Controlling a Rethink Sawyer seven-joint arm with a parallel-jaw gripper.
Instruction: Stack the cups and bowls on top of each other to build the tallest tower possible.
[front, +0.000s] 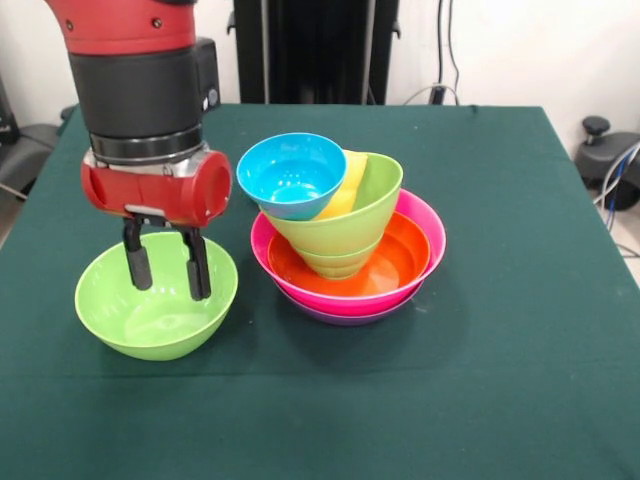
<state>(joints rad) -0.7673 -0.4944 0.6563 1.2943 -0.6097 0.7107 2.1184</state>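
Front view. Table (500, 400) covered in dark green cloth. Arm (140, 80), red and black, comes down at the left. Claw (168, 268) hangs over a lone green bowl (155, 315) at front left; both black fingers (198, 265) dip inside the bowl's rim, spread moderately apart, nothing between them. Whether the tips touch the bowl's inner surface cannot be told. That bowl sits upright on the cloth, mouth up, close beside the pile.

Tower (345, 240) stands at centre, just right of the claw. Lowest, a purple bowl (345, 316), only a thin edge of it showing. Nested in it, a pink bowl (425, 225), wide rim clear all round. Inside that, an orange bowl (395, 265), glossy. On the orange bowl rest lime green bowls (350, 230), nested and tilted, mouth leaning toward the upper left. A yellow cup (343, 195) lies in the top green one, slanted, only one side of it showing. A blue bowl (290, 172) sits highest, tipped toward the viewer and left, resting on the cup and the green rim. Blue bowl's edge is near the red wrist housing, not touching.

Black stand at the table's far edge; cables (620, 175) at right.
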